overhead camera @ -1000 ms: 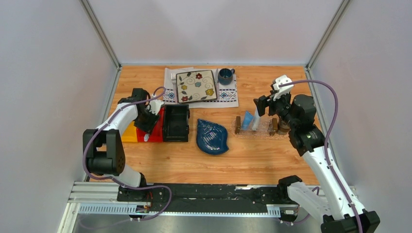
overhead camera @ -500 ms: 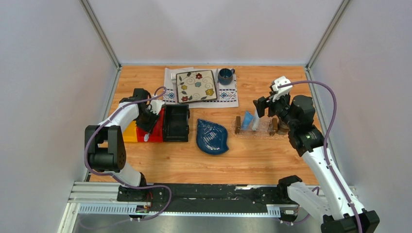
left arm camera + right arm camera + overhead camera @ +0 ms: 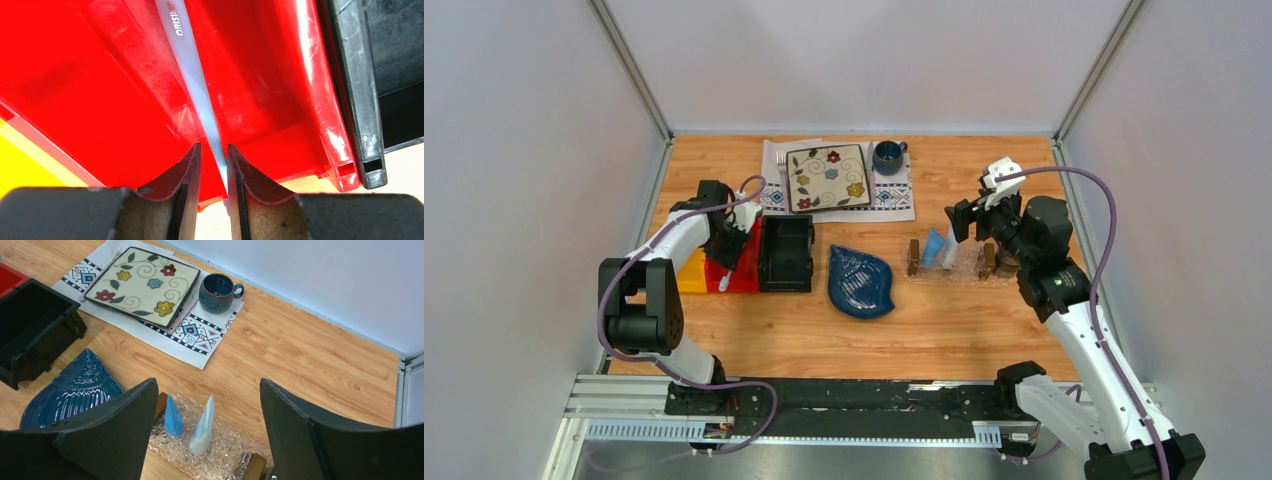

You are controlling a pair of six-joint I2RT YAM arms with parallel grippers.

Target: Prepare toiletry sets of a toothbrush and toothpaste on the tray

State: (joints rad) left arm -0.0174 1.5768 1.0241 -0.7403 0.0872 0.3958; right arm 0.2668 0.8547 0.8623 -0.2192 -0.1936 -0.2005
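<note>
Okay, wooden bench (image 3: pixel 944 330), biggest thing. Far middle: patterned placemat (image 3: pixel 894 200) with a square floral plate (image 3: pixel 827 177) on it. A fork (image 3: pixel 119 249) pokes out at the plate's far left.

Left side: black bin (image 3: pixel 786 253), with the red bin (image 3: pixel 100 75) touching its left wall. A yellow bin (image 3: pixel 689 272) sits left of the red one.

Centre: dark blue leaf dish (image 3: pixel 861 282), just right of the black bin and apart from it.

Right side: clear tray (image 3: pixel 969 262), with a brown wooden block at each short end. It is well apart from the red bin.

Blue mug (image 3: pixel 887 156) stands on the placemat's far right corner, just beside the plate.

Right pincer (image 3: pixel 209 385) hangs above the tray, fingers spread wide, nothing between them.

Left pincer (image 3: pixel 214 150) is down in the red bin. Its fingers sit close on either side of the toothbrush handle, with a sliver of gap on one side. Cannot tell if it is actually pinching.

Toothpaste: a light blue tube (image 3: pixel 173 417) and a white-grey tube (image 3: pixel 202 427) stand in the tray, tapered ends up. They are just beside each other, blue on the left, toward the tray's left block.

Toothbrush (image 3: pixel 195 75): pale, slim, lying lengthwise on the red bin's floor. Its narrow end runs between the left pincer's fingers. It is not on the tray.
</note>
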